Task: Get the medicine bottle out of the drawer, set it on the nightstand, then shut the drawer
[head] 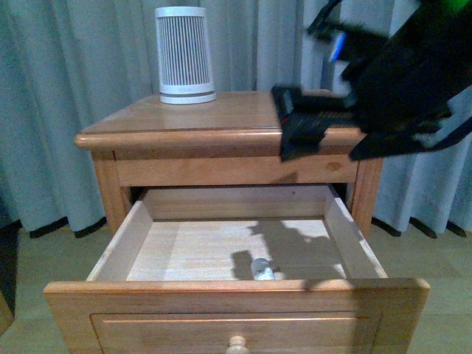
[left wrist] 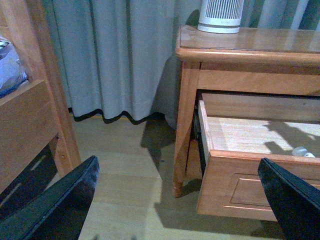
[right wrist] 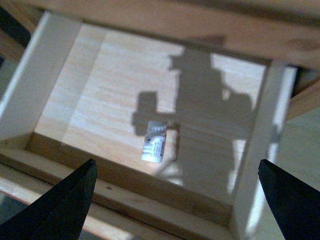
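One medicine bottle (head: 262,270) lies on its side in the drawer (head: 236,291), on the pale bottom, close to the front wall. The drawer is pulled well out of the nightstand (head: 221,118). My right hand (head: 283,124) hangs above the drawer by the nightstand's front edge, spread wide and holding nothing. My left hand (left wrist: 175,205) is also spread and empty, held high in front of the nightstand and to its left. A white ribbed cylinder (head: 184,55) stands on top.

Right end effector (head: 299,124), 2 o'clock: we log it motion-blurred. Medicine bottle (head: 262,270): base hidden behind drawer (head: 236,296) front; label unreadable to us. Drawer knob (head: 237,345), 6 o'clock: cut by the frame edge.
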`<action>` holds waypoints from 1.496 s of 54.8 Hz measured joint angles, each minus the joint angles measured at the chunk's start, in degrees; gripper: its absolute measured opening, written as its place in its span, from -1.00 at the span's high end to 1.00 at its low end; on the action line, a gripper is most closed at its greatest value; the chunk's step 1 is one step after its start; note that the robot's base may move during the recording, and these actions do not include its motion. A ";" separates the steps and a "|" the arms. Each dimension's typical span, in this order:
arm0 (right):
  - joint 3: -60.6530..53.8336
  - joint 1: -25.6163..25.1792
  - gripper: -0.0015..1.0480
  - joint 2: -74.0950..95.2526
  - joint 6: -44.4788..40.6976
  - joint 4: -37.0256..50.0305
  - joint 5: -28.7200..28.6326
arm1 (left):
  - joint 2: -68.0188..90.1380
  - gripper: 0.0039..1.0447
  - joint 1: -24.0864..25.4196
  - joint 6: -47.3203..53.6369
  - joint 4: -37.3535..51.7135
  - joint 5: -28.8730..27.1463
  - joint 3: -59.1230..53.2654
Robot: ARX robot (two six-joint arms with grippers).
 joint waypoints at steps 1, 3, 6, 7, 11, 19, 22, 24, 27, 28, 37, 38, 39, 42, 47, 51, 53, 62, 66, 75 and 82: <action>1.51 0.96 -0.87 2.40 -0.02 -0.55 0.66 | 0.00 -0.88 0.00 0.02 0.00 0.00 0.00; 3.67 2.29 -0.87 5.46 -0.11 -1.55 1.68 | 0.00 -0.88 0.00 0.00 0.00 0.00 0.00; 5.81 3.58 -0.87 8.33 -0.13 -2.23 2.73 | 0.00 -0.88 0.00 0.02 0.00 0.00 0.00; 6.62 4.04 -0.87 9.38 -0.20 -2.40 3.23 | 0.00 -0.88 0.00 0.02 0.00 0.02 0.00; 8.68 4.94 -0.87 12.15 -0.31 -2.91 4.24 | 0.00 -0.88 0.00 0.02 0.00 0.00 0.00; 11.54 5.42 -0.87 17.27 -0.24 -3.41 6.60 | 0.02 -0.88 0.00 0.02 0.00 0.00 0.00; 12.17 5.40 -0.87 18.97 0.02 -3.39 7.15 | 0.02 -0.88 0.00 0.02 0.00 0.00 0.00; 12.61 5.33 -0.87 20.35 0.61 -3.41 7.15 | 0.02 -0.88 0.00 0.02 0.00 0.00 0.00; 12.87 5.25 -0.87 21.49 1.11 -3.39 6.97 | 0.02 -0.88 0.00 0.02 0.00 0.00 0.00; 13.00 5.20 -0.87 21.86 1.22 -3.39 6.84 | 0.02 -0.88 0.00 0.02 0.00 0.00 0.00; 13.92 5.14 -0.87 24.06 3.19 -2.95 5.99 | 0.00 -0.88 0.00 0.02 0.00 0.00 0.00; 14.03 5.14 -0.87 24.22 3.37 -2.93 5.86 | 0.00 -0.88 0.00 0.02 0.00 0.00 0.00; 14.25 5.11 -0.87 24.50 3.63 -2.93 5.75 | 0.00 -0.88 0.00 0.02 0.00 0.00 0.00; 14.67 5.07 -0.87 25.11 4.11 -2.93 5.57 | 0.00 -0.88 0.00 0.02 0.00 0.00 0.00; 15.52 4.85 -0.87 26.34 5.22 -2.93 5.38 | 0.00 -0.88 0.00 0.02 0.00 0.00 0.00; 16.31 4.63 -0.87 27.50 5.73 -2.93 5.25 | 0.00 -0.88 0.00 0.02 0.00 0.00 0.00; 16.61 4.52 -0.87 28.04 5.95 -2.95 5.25 | 0.00 -0.88 0.00 0.02 0.00 0.02 0.00; 17.77 4.00 -0.87 30.34 7.15 -3.08 5.01 | 0.00 -0.88 0.00 0.02 0.00 0.00 0.00; 18.10 3.96 -0.84 31.04 7.54 -3.23 5.01 | 0.00 -0.88 0.00 0.02 0.00 0.00 0.00; 18.64 4.00 -0.38 31.43 8.17 -3.28 4.61 | 0.00 -0.88 0.00 0.02 0.00 0.00 0.00; 18.64 4.11 -0.07 31.52 8.39 -3.28 4.48 | 0.00 -0.88 0.00 0.02 0.00 0.00 0.00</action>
